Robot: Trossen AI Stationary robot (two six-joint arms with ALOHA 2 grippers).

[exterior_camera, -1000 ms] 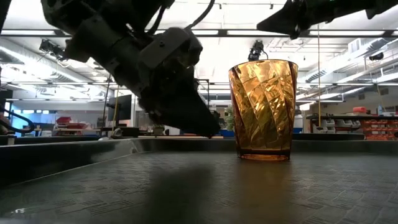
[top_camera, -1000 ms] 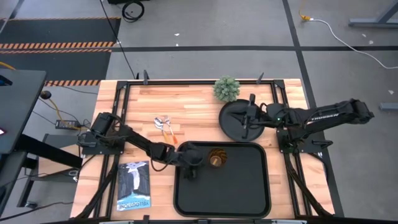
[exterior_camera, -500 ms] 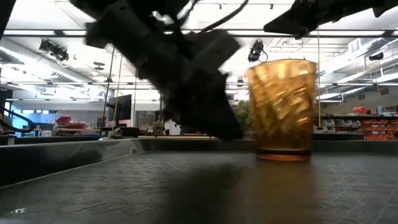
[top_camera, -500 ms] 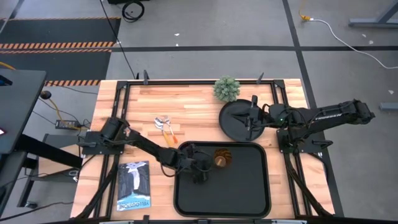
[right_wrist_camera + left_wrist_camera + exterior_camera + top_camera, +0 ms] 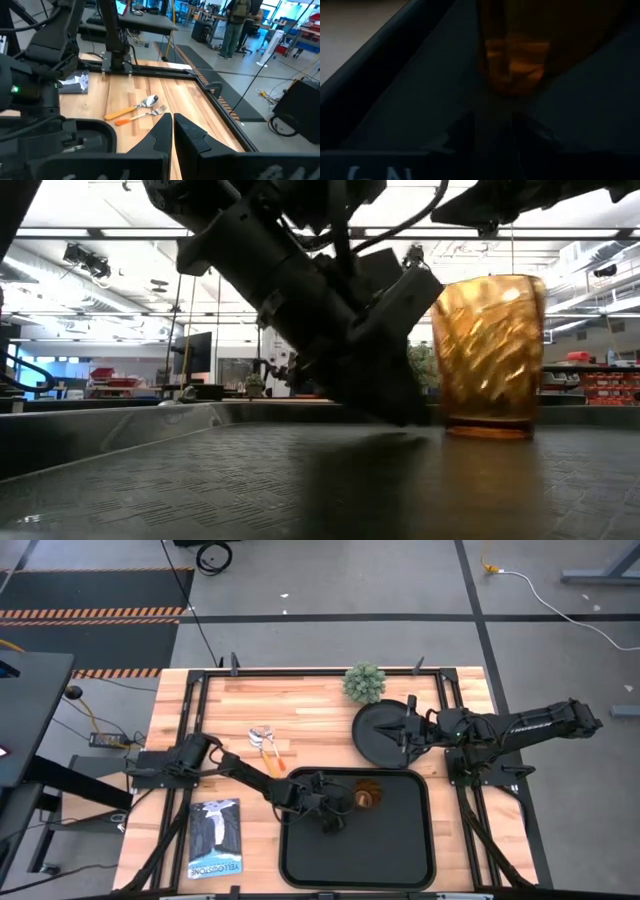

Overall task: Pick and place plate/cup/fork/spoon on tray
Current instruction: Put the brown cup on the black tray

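The amber cup [image 5: 366,798] stands upright on its base on the black tray [image 5: 400,850], in the tray's far half; it also shows in the low view [image 5: 488,355]. My left gripper [image 5: 340,812] is low over the tray at the cup's left side, its fingers a narrow gap apart [image 5: 493,125]. The round black plate [image 5: 378,740] lies flat on the table, beyond the tray's far right corner. My right gripper [image 5: 407,728] hovers shut above it [image 5: 172,127]. The orange-handled spoon [image 5: 268,743] and the fork [image 5: 150,113] lie flat side by side on the table, left of the plate. My left gripper's fingertips [image 5: 415,412] stand just short of the cup's lower wall [image 5: 447,415] on its left side, close to the tray floor. The fingers slant down from the table's left. The cup stays upright with its base on the tray.
A small green plant [image 5: 365,683] stands at the far edge behind the plate. A booklet [image 5: 216,837] lies left of the tray. The tray's near half [image 5: 350,860] is bare. People stand in the room beyond the table [image 5: 235,20].
My left gripper has gone toward the table's right edge, low across the tray. The cup has slid the same way along the tray floor ahead of it and has stayed upright.
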